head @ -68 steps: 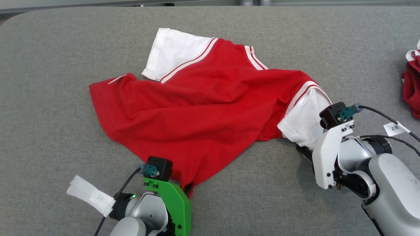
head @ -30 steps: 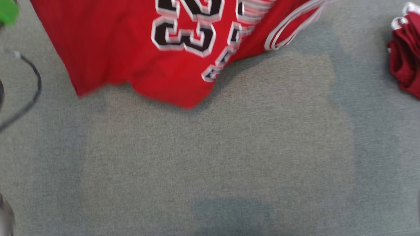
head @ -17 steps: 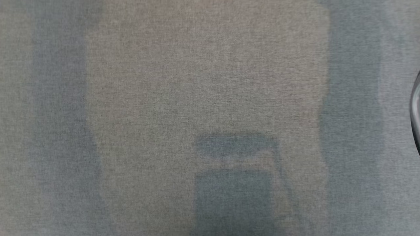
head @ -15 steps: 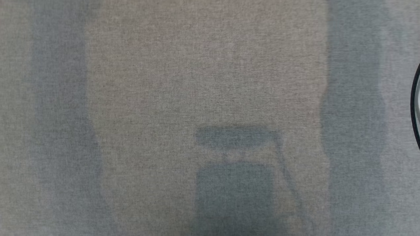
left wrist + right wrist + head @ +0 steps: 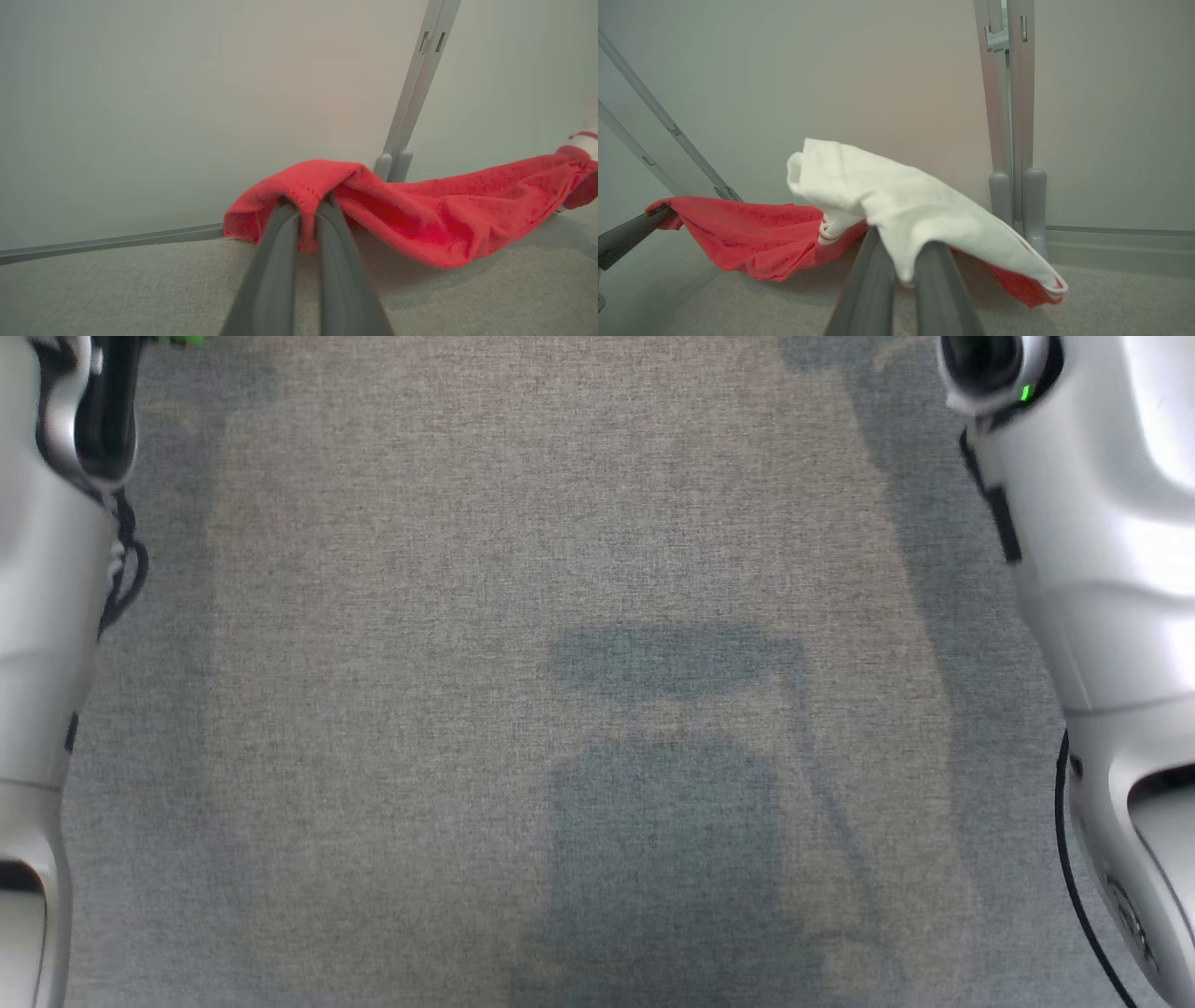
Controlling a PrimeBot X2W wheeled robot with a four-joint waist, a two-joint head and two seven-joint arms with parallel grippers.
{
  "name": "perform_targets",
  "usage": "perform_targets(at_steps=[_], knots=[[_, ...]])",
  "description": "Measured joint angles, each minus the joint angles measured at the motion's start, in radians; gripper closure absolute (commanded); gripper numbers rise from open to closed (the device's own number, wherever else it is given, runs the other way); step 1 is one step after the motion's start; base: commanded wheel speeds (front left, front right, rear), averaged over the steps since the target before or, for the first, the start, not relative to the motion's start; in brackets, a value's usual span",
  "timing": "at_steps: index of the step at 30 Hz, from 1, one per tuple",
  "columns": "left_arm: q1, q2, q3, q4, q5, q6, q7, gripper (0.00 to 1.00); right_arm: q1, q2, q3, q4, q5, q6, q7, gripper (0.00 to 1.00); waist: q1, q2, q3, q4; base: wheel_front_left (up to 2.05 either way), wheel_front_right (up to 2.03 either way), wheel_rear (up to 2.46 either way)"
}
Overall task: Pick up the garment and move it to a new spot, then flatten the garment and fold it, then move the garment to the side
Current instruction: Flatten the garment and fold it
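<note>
Garment is draping at mid-frame over the left gripper, clamped on its hem. Right gripper is pinching the sleeve.

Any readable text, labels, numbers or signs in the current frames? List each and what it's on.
None legible.
The garment is plain red cloth in the left wrist view, and its sleeve is plain white in the right wrist view; no print faces either camera.
The grey table cover carries no lettering.

Garment cropped by right edge, fingertips of left hand under hem.
</note>
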Motion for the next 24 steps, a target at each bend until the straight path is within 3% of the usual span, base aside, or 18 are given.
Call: perform_targets(at_steps=[5,10,19,24], knots=[[0.165,0.025,-0.038,-0.024,-0.081,0.0,-0.003,1.0,0.246,-0.108,0.082,-0.132,0.105,0.0,0.022,1.0,-0.0001,0.0,-0.032,-0.022,0.0,0.0,0.0],[0.288,0.037,-0.066,-0.054,-0.121,0.0,-0.003,1.0,0.424,-0.221,0.084,-0.302,0.175,0.0,0.086,1.0,-0.0001,0.0,-0.069,-0.026,0.0,0.0,0.0],[0.5,0.103,-0.221,-0.042,-0.221,-0.001,0.019,1.0,0.854,-0.418,0.066,-0.596,0.217,0.001,0.355,1.0,-0.0001,0.0,-0.19,-0.02,0.0,0.0,0.0],[0.648,0.136,-0.273,-0.089,-0.25,-0.001,0.056,1.0,1.119,-0.457,0.013,-0.709,0.258,0.001,0.474,1.0,-0.0002,0.0,-0.278,-0.023,0.0,0.0,0.0]])
